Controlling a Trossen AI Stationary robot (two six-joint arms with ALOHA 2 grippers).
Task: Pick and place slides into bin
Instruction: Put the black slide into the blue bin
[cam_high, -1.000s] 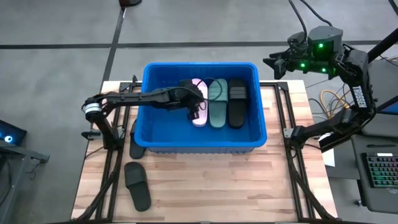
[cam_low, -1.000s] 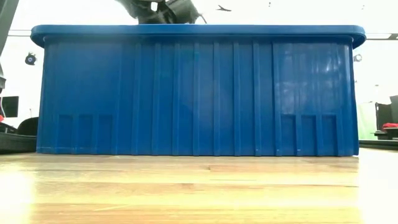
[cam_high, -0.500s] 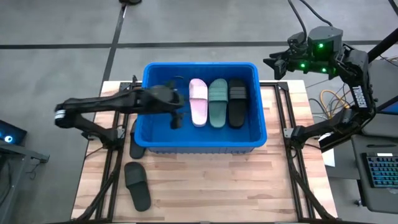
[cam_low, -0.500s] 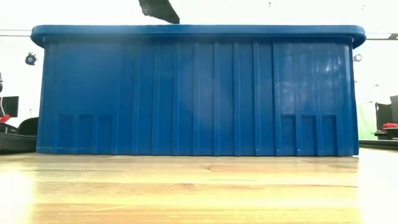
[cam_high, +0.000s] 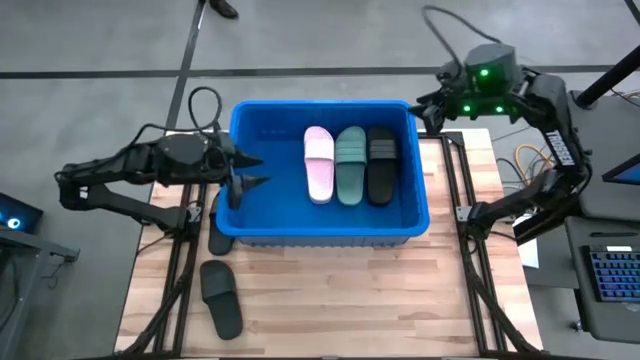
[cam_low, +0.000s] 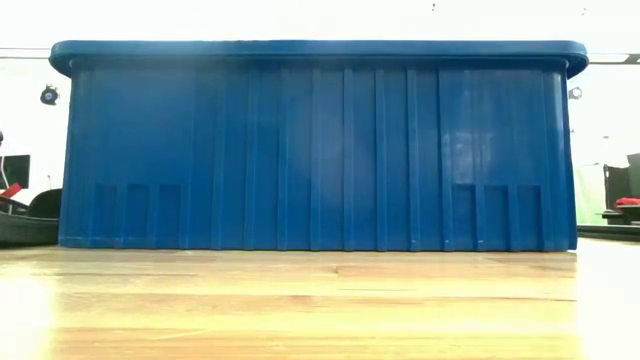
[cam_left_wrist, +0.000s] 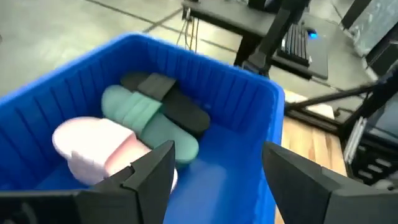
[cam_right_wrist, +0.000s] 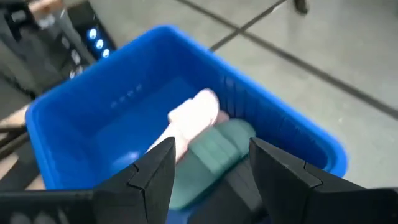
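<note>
Hovering my left tool (cam_high: 246, 170) over the bin's (cam_high: 420, 200) left rim, fingers spread, nothing in them. Right tool (cam_high: 428, 104) is high past the bin's far right corner, fingers apart and empty too; that arm is moving.

Inside the bin, three slides lie side by side in the right half: pink slide (cam_high: 318, 164), green slide (cam_high: 350, 165), black slide (cam_high: 380, 164). Both wrist views confirm them in the bin.

Left to do, as I judge it: two black slides out on the worktop (cam_high: 330, 300). One, the near slide (cam_high: 221, 297), lies in the open by the front left corner. The other, the tucked slide (cam_high: 217, 236), sits against the bin's left wall, partly hidden under the arm and frame rail.

My plan for the next pick:
- Go for the near slide first. Clear approach from above, nothing crowding it.
- Turn the wrist so the fingers straddle the strap or the sole's narrow width, not its length.
- Come straight down and close on the strap; foam will give, so a firm squeeze is fine.
- Lift well above the rolled rim before crossing; the walls are tall.
- Release over the bare left half of the bin floor.

Tucked slide is trickier: wall on one side, so I'd drag it clear first.

Low view shows only the bin's front wall, no help.
</note>
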